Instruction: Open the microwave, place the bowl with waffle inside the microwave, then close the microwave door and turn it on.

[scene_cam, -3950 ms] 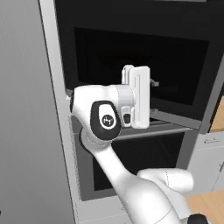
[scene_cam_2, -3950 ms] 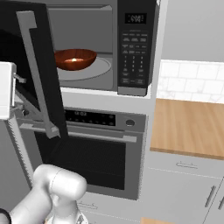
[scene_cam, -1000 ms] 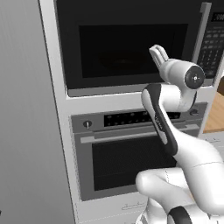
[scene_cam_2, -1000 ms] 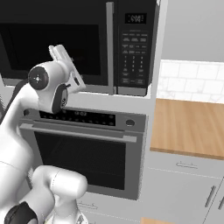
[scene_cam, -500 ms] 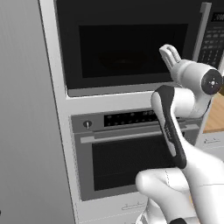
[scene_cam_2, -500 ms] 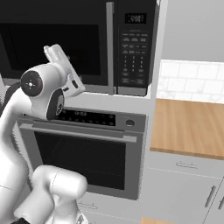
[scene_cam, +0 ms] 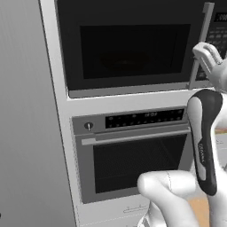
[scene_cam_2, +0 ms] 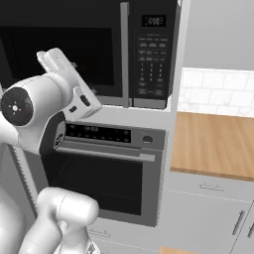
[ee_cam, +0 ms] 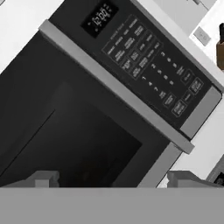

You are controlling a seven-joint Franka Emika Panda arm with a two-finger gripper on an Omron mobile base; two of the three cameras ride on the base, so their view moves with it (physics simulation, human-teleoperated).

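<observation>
The pincer (ee_cam: 111, 180) hangs in front of the microwave (scene_cam_2: 89, 49), its two tips spread apart with nothing between them. Four seconds ago the microwave door (scene_cam: 133, 48) stood swung open, with the bowl and waffle visible on the turntable; now the door is shut flush and the bowl is out of sight behind the dark glass, presumably still inside. That probably leaves only switching the microwave on. Over the last second the arm has moved right, toward the keypad panel (ee_cam: 151, 65), which lies just beyond the grey door handle (ee_cam: 118, 87). Open air surrounds the hand; the silver oven (scene_cam_2: 106, 168) sits below, and a wooden bench (scene_cam_2: 216, 144) lies well to the right.
</observation>
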